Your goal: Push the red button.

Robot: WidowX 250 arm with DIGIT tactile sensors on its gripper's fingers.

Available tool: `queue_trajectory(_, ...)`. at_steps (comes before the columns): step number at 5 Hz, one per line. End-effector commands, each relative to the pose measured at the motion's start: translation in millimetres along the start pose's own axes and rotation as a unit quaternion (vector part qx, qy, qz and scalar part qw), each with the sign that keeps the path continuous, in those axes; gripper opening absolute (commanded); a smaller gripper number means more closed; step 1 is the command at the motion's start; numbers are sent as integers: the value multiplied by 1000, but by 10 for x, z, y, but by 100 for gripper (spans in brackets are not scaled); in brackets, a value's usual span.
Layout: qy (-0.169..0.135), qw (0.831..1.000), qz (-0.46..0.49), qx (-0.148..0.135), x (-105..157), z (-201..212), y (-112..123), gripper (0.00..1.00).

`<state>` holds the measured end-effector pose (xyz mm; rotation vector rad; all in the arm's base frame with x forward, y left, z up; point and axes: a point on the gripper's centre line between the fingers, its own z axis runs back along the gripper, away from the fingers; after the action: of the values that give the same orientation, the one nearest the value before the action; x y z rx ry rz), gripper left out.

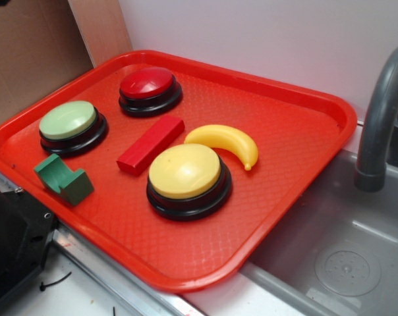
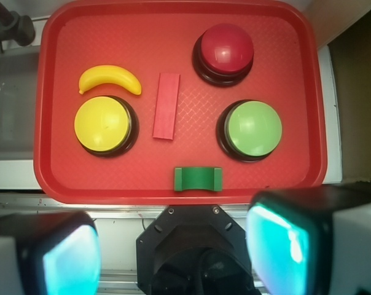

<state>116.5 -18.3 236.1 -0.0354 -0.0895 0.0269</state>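
Note:
The red button (image 1: 148, 84) (image 2: 226, 49), a glossy dark-red dome on a black base, sits at the far end of the red tray (image 1: 298, 131) (image 2: 62, 178). My gripper (image 2: 173, 255) hangs high above the tray's near edge, over the robot's black base. Its two teal pads (image 2: 72, 261) stand wide apart with nothing between them, so it is open. It is far from the red button. The gripper does not show in the exterior view.
Also on the tray: a green button (image 1: 70, 124) (image 2: 252, 128), a yellow button (image 1: 186, 174) (image 2: 103, 125), a flat red block (image 1: 150, 145) (image 2: 166, 106), a yellow banana (image 1: 225, 141) (image 2: 109, 78) and a green arch block (image 1: 62, 179) (image 2: 198, 179). A grey sink (image 1: 344, 250) with a faucet (image 1: 380, 118) lies beside the tray.

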Motion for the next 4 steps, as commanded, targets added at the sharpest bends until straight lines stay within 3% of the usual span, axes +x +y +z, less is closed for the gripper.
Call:
queue_trajectory(1, 0, 1000, 0, 0, 0, 0, 0, 100)
queue_trajectory(2, 16, 999, 33, -5, 478, -337, 231, 100)
queue_trajectory(3, -31, 996, 83, 27, 944, -654, 432, 100)
queue_trajectory(4, -78, 988, 128, 28, 1308, -964, 668, 100)
